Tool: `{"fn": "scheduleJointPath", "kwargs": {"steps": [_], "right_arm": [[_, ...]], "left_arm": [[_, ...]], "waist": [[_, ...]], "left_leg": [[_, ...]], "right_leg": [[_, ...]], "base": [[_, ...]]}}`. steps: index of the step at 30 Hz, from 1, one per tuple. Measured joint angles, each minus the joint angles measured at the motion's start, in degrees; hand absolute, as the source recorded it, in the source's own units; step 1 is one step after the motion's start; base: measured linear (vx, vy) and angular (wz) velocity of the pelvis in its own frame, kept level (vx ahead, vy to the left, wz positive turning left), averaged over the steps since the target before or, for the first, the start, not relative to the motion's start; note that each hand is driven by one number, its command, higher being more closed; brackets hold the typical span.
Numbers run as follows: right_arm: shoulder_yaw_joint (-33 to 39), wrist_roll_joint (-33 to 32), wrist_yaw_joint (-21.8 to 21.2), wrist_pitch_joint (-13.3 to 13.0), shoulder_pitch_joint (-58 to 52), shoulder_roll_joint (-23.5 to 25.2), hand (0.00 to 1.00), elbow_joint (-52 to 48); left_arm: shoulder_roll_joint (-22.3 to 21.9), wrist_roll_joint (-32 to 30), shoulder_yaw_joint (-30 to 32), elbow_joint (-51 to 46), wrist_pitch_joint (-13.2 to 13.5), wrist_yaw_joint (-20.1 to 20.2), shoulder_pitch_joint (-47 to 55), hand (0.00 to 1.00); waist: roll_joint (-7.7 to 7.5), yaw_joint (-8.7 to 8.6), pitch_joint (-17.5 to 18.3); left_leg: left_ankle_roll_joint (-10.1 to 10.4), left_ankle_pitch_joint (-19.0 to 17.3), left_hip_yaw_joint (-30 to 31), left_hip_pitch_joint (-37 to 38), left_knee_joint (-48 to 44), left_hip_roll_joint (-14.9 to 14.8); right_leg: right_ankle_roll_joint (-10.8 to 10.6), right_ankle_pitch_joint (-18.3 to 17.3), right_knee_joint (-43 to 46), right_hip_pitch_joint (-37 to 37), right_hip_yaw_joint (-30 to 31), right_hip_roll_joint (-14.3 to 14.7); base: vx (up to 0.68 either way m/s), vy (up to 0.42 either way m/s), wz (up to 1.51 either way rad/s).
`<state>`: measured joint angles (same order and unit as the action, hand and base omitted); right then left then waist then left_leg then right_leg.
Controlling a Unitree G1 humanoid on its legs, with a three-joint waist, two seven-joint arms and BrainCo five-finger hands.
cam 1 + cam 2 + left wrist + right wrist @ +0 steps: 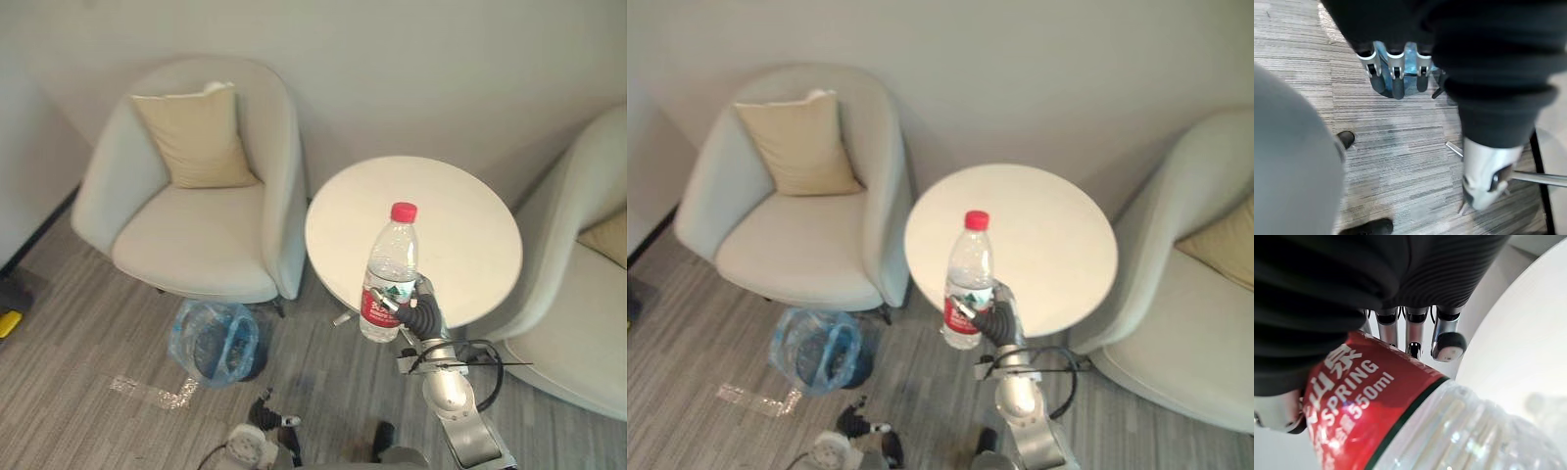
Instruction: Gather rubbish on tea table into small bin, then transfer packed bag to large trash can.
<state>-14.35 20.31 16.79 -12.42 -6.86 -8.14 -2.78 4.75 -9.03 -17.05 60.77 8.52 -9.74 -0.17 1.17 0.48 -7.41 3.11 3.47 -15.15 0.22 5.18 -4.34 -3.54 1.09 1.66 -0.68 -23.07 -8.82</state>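
Observation:
A clear plastic water bottle (390,274) with a red cap and red label stands upright in my right hand (418,316), which is shut around its lower part. It hangs over the front left edge of the round white tea table (460,225). In the right wrist view the fingers (1413,335) curl behind the red label (1352,396). A small dark bin lined with a blue bag (216,343) stands on the floor in front of the left armchair. My left hand (1396,81) is low over the floor, fingers straight, with the blue bag (1408,54) beyond them.
A pale armchair (186,245) with a beige cushion (196,137) stands left of the table. A second armchair (578,294) stands to the right. A crumpled clear strip (157,392) lies on the grey carpet near the bin. The wall is close behind.

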Motion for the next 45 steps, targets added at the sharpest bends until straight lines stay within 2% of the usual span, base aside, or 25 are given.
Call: {"fn": "scheduleJointPath", "kwargs": {"steps": [4,7,8,9,11,12,13,14,15,16,17,18,19,21,22,23,26,28,31,32,33,36,38,42,45], "right_arm": [[-4.39,-0.06,-0.97,0.08,2.03,2.67,1.00,5.32],[-4.83,-0.21,-2.40,0.32,1.70,2.94,1.00,6.38],[-4.27,-0.27,-2.70,0.33,1.49,2.95,1.00,5.77],[-3.53,-0.30,-2.90,0.35,1.08,2.93,1.00,5.16],[-1.68,-0.36,-3.16,0.44,1.16,2.50,1.00,4.85],[-1.44,-0.42,-3.45,1.03,1.90,1.21,1.00,5.46],[-1.40,-0.51,-3.42,1.06,1.55,1.16,1.00,5.49],[-1.41,-0.69,-3.37,1.05,1.17,1.27,1.00,5.46],[-1.70,-0.77,-3.39,1.05,0.68,1.48,1.00,5.42],[-1.82,-1.20,-3.46,1.06,-0.03,1.79,1.00,5.23],[-1.77,-1.35,-3.47,1.12,-0.58,2.02,1.00,4.92],[-1.84,-1.85,-3.64,1.12,-1.49,2.63,1.00,4.14],[-1.72,-2.46,-4.00,1.24,-2.07,2.07,1.00,3.79],[-1.53,-2.47,-4.49,1.12,-2.07,1.29,1.00,3.38],[-1.42,-2.56,-4.67,1.14,-1.52,1.13,1.00,3.44],[-1.15,-2.65,-4.68,1.15,-1.55,1.14,1.00,3.66],[-0.04,-2.87,-4.63,1.34,-2.12,1.19,1.00,3.90],[0.33,-2.91,-4.46,1.28,-1.85,1.23,1.00,3.87],[2.21,-2.92,-3.86,1.17,-1.70,1.60,1.00,4.18],[3.38,-2.91,-3.19,1.17,-1.82,1.26,1.00,4.59],[3.78,-2.90,-2.82,1.21,-1.69,1.37,1.00,5.76],[2.58,-2.56,-2.97,1.42,-1.33,3.23,1.00,9.70],[1.56,-2.36,-3.05,1.38,-1.02,4.47,1.00,13.04],[0.63,-2.26,-2.95,1.57,1.60,4.88,1.00,21.39],[0.66,-2.22,-1.92,1.86,6.42,4.41,1.00,26.51]], "left_arm": [[0.18,0.14,-0.33,0.04,-0.01,0.00,0.15,0.00],[0.38,0.17,-0.42,-0.02,-0.04,-0.01,0.46,0.00],[0.75,0.17,-0.79,-0.05,-0.03,0.01,0.45,0.00],[0.81,0.19,-1.03,-0.38,0.01,0.02,0.46,0.00],[1.05,0.46,-0.64,-1.74,0.27,-0.01,0.14,0.00],[0.83,0.51,-0.11,-1.26,0.10,-0.08,-0.28,0.00],[0.88,0.68,0.08,-1.10,-0.06,-0.08,-0.40,0.00],[1.27,0.82,0.19,-0.24,-0.33,-0.12,-0.93,0.00],[1.84,0.91,0.22,0.74,-0.43,-0.11,-1.38,0.00],[2.63,1.37,0.24,1.01,-0.42,-0.03,-1.35,0.00],[2.97,1.45,0.24,1.16,-0.42,-0.08,-1.33,0.00],[3.32,1.44,0.26,1.16,-0.41,-0.08,-1.36,0.00],[1.99,1.45,0.23,2.06,-0.45,-0.12,-1.49,0.00],[0.52,1.35,0.26,2.04,-0.24,-0.14,-0.54,0.00],[-0.33,1.31,0.36,2.15,-0.45,-0.13,-0.88,0.00],[-0.59,1.29,0.36,2.18,-0.46,-0.12,-0.86,0.00],[-1.04,0.99,0.28,2.32,-0.50,-0.10,-0.73,0.00],[-1.07,-0.01,0.17,2.26,-0.51,-0.08,-0.70,0.00],[-1.23,-1.00,-0.06,2.14,-0.58,-0.03,-1.50,0.00],[-1.41,-1.07,-1.00,2.02,-0.94,-0.04,-1.46,0.00],[-1.52,-1.01,-0.97,1.67,-1.36,-0.05,-1.40,0.00],[-0.64,-1.08,-0.98,1.47,-1.51,-0.16,-1.36,0.00],[-0.06,-1.14,-0.98,1.73,-1.50,-0.22,-1.33,0.00],[1.40,-0.93,-0.62,1.80,-1.49,-0.59,-1.32,0.00],[1.16,1.04,0.45,1.63,-1.31,-1.88,-1.69,0.00]], "waist": [[-0.43,0.33,0.18],[-1.21,-0.16,-0.24],[-2.06,-0.96,-0.31],[-2.60,-1.16,-0.17],[-3.58,-0.71,-0.55],[-2.12,-0.39,-1.35],[-1.01,-0.73,-1.53],[0.04,-1.83,-2.13],[-0.21,-2.27,-2.27],[-2.07,-2.50,-2.00],[-3.57,-2.57,-1.53],[-5.61,-2.57,-1.02],[-3.52,-2.48,-0.58],[-1.24,-2.34,0.91],[-0.11,-1.81,0.81],[0.31,-1.79,0.83],[0.47,-1.69,0.87],[0.33,-1.63,0.97],[-0.84,-2.53,0.25],[-0.28,-3.21,0.44],[-0.66,-3.07,0.41],[-1.54,-1.71,0.55],[-1.73,-1.51,0.75],[-2.13,-1.34,0.79],[-1.52,-1.29,-1.58]], "left_leg": [[-0.95,-0.77,0.15,0.85,0.72,1.76],[-1.94,-1.56,3.34,1.75,0.73,3.98],[-2.36,-2.31,6.92,0.19,-1.23,5.17],[-2.68,-3.30,9.09,-1.57,-4.27,6.40],[-4.05,-6.42,12.68,-3.77,-9.21,7.82],[-4.99,-7.41,15.68,-3.66,-10.71,6.91],[-4.78,-8.13,17.67,-3.83,-11.62,5.87],[-4.47,-8.86,20.59,-3.77,-12.40,4.09],[-4.07,-9.32,23.24,-3.56,-12.34,3.43],[-3.36,-9.97,25.60,-3.09,-12.76,4.62],[-2.80,-10.51,26.81,-3.22,-14.04,5.75],[-2.21,-12.73,28.62,-3.58,-17.23,7.95],[-1.46,-14.63,29.84,-4.77,-20.96,6.76],[-0.81,-15.74,30.13,-5.53,-21.35,5.33],[-0.65,-15.65,30.00,-6.16,-21.43,4.55],[-0.60,-15.66,29.80,-6.06,-21.42,4.10],[0.39,-15.15,28.62,-4.13,-21.40,2.56],[0.68,-15.00,24.54,-3.72,-21.18,1.63],[1.31,-14.69,8.84,-5.65,-17.63,-1.54],[1.43,-7.69,3.54,-6.16,-13.05,-3.67],[2.18,-7.20,3.85,-5.62,-11.32,-2.58],[0.94,-6.17,3.74,-2.41,-7.81,0.59],[0.93,-6.16,3.15,-0.98,-7.37,1.39],[0.38,-5.82,2.72,-1.22,-6.48,1.56],[0.11,-5.67,1.88,-4.41,-8.17,1.36]], "right_leg": [[-1.41,-1.22,1.85,0.21,0.25,-1.91],[-3.65,-9.08,10.14,-1.13,2.09,-5.02],[-3.83,-13.61,12.22,-1.69,8.24,-3.58],[-3.39,-15.25,11.85,-1.35,11.59,-2.07],[-3.22,-14.26,16.32,-1.58,13.58,-2.46],[-1.05,-14.25,28.29,-7.62,16.91,-1.26],[-0.21,-14.75,29.20,-8.85,19.30,1.24],[0.49,-15.23,27.27,-9.92,22.93,5.51],[0.17,-14.89,24.55,-11.72,26.54,8.44],[-0.70,-12.73,18.59,-12.12,29.92,8.80],[-0.22,-10.05,14.84,-12.12,30.76,7.88],[-0.02,-2.98,11.05,-11.76,30.57,5.88],[0.59,-4.00,12.23,-9.92,27.23,6.79],[1.59,-5.03,10.02,-8.95,25.37,7.63],[1.68,-5.03,9.05,-8.47,24.09,7.99],[1.69,-5.02,8.66,-7.98,23.17,8.14],[1.69,-5.02,8.37,-4.58,20.78,8.71],[1.70,-5.02,7.99,-2.79,19.67,8.54],[1.89,-5.42,6.52,-1.16,15.02,5.32],[0.91,-6.08,6.38,-1.02,12.49,4.39],[0.08,-6.70,5.91,-0.53,12.33,3.62],[0.02,-6.64,5.24,1.18,13.80,1.42],[-0.49,-6.30,5.06,2.18,14.90,0.73],[-0.79,-6.05,5.09,0.91,15.74,0.72],[-0.81,-6.03,7.44,-2.91,16.24,0.88]], "base": [[-0.01,0.084,0.04],[0.03,0.078,0.59],[0.13,-0.018,1.33],[0.17,-0.028,1.48],[0.15,-0.009,1.04],[0.13,-0.027,0.84],[0.15,-0.043,1.00],[0.15,-0.069,1.17],[0.28,-0.149,1.49],[0.30,-0.176,1.35],[0.30,-0.197,1.37],[0.29,-0.216,1.23],[0.23,-0.170,1.08],[0.32,-0.131,0.62],[0.34,-0.116,0.47],[0.23,-0.095,0.48],[0.19,-0.045,0.57],[0.12,0.032,0.45],[0.04,0.085,0.98],[0.04,0.163,1.02],[0.04,0.153,0.76],[0.06,0.177,0.12],[0.04,0.139,-0.14],[-0.01,0.041,-0.11],[-0.09,-0.006,-0.17]]}}
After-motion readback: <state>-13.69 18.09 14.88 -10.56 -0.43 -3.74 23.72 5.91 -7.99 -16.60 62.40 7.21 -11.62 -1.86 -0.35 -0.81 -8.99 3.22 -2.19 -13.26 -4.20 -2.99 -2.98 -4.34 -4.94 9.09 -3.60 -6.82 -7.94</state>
